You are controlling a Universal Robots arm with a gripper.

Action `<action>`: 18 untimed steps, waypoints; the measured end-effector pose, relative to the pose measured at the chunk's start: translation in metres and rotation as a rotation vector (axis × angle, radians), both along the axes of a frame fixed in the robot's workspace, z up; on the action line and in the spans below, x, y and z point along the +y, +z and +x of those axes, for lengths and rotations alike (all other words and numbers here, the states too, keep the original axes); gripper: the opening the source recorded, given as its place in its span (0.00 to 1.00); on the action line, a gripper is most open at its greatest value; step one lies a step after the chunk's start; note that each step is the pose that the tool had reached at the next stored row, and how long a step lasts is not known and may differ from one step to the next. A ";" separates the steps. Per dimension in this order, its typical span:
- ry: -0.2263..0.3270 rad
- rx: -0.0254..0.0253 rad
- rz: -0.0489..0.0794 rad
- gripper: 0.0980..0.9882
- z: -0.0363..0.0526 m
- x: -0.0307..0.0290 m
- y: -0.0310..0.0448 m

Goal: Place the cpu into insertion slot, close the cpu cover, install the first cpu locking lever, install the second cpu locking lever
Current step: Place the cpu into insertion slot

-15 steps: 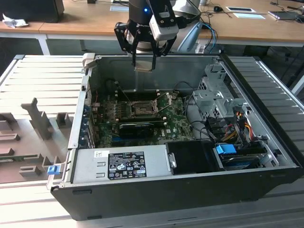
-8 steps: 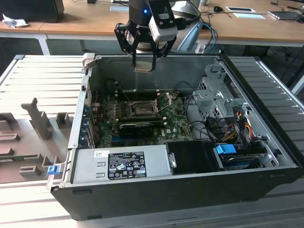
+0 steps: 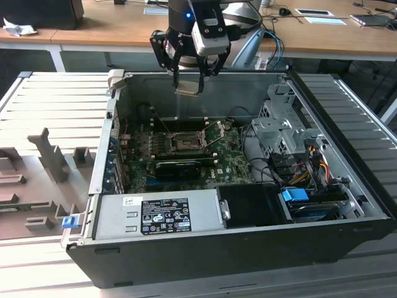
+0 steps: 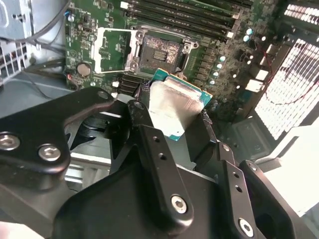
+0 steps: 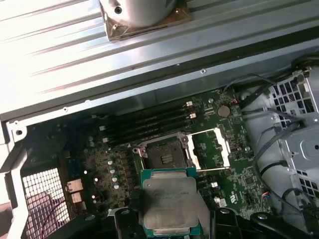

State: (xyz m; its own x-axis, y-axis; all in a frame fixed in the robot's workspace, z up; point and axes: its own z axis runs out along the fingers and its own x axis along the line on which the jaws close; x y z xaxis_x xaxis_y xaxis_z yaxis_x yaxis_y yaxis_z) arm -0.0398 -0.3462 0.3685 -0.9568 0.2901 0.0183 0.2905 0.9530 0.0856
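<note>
Black gripper (image 3: 188, 85) fingers (image 4: 149, 144) are clamped on two opposite edges of the cpu (image 3: 188, 90), its silvery metal face and green border plain in both wrist views (image 4: 174, 107) (image 5: 169, 201). In the exterior view the chip hangs in the air at the twelve o'clock side of the open computer case (image 3: 186, 248), level with the rim of its far wall and well above the motherboard (image 3: 229, 164). From the gripper, the insertion slot (image 3: 178, 141) sits at about six o'clock, bare, with its dark square bed showing (image 4: 162, 52) (image 5: 167, 157). The cpu cover (image 4: 99, 50) lies open, touching one side of the slot, with green board showing through its cut-out (image 5: 225, 149). A row of memory sticks (image 5: 144, 124) runs alongside the slot on the side toward the case wall. In the exterior view, a long black card (image 3: 180, 167) lies just at six o'clock of the slot, and the grey power supply (image 3: 158, 214) lies in front of it. A metal drive cage (image 3: 279, 118) fills the three o'clock side, and a wooden desk (image 3: 93, 25) stands behind the case.
</note>
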 end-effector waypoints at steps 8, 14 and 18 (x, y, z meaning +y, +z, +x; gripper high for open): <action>-0.126 0.0002 -0.001 0.48 0.0000 0.0000 -0.0021; -0.182 0.0002 -0.001 0.48 0.0000 0.0000 -0.0031; -0.210 0.0002 0.000 0.48 0.0000 0.0000 -0.0037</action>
State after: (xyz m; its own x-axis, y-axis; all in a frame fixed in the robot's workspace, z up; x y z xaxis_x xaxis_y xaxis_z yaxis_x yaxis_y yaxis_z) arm -0.0398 -0.3461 0.3648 -0.8751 0.4835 0.0183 0.4832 0.8713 0.0851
